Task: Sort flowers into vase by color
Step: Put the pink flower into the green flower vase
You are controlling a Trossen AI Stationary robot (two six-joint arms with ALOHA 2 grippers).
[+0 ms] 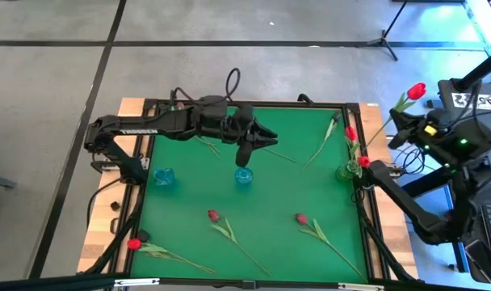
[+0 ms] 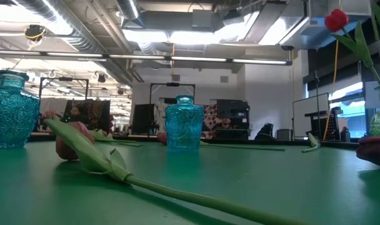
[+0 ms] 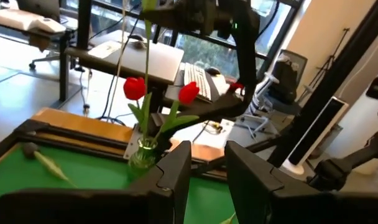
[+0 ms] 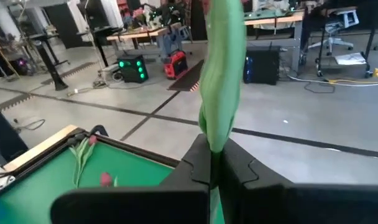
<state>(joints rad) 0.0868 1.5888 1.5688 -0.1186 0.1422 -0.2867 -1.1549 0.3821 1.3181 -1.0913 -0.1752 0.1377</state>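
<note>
My right end effector [image 4: 212,168] was clenched on a tulip [image 1: 416,90] stem beside the surface. It felt light and floppy; high on the stem suited. The left was partly open and empty.

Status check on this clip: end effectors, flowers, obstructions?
Right end effector shut on red tulip, beside green glass vase. Left end effector above middle blue vase. Nothing blocking.

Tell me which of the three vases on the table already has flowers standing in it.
It is the green vase at the table's right edge, which holds red tulips. The two blue vases, one in the middle and one on the left, are empty.
</note>
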